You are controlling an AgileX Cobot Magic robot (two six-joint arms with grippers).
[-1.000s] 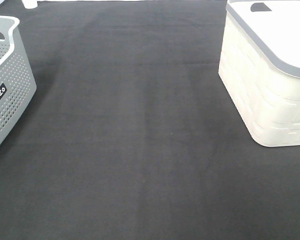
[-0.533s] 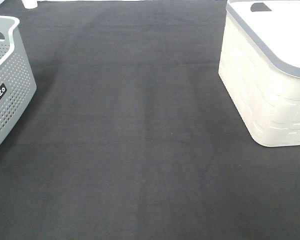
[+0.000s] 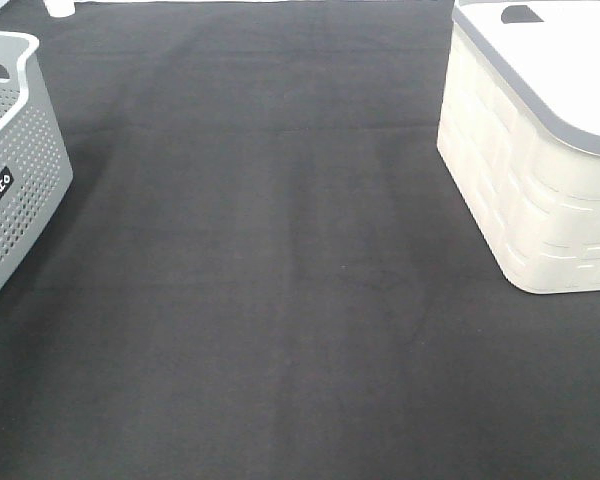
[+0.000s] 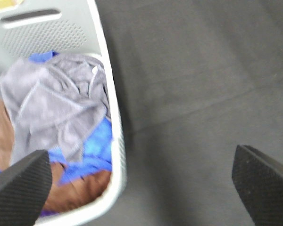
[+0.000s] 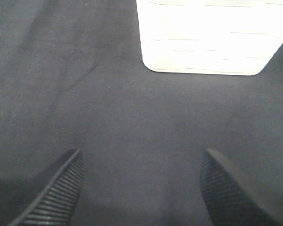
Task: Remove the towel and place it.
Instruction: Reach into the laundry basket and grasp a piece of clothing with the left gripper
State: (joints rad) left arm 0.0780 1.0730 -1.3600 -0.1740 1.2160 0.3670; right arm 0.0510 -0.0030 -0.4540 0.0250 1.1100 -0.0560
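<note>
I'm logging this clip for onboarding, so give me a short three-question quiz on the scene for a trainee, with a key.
1. True or false: the towel lies on top of the other cloths in the grey basket.
2. The left gripper is: A) shut on the towel; B) open and empty; C) out of view.
3. Fill in: the right wrist view shows the right gripper open over the black table cover, with a ___ bin beyond it.
Key: 1 true; 2 B; 3 white.
</note>
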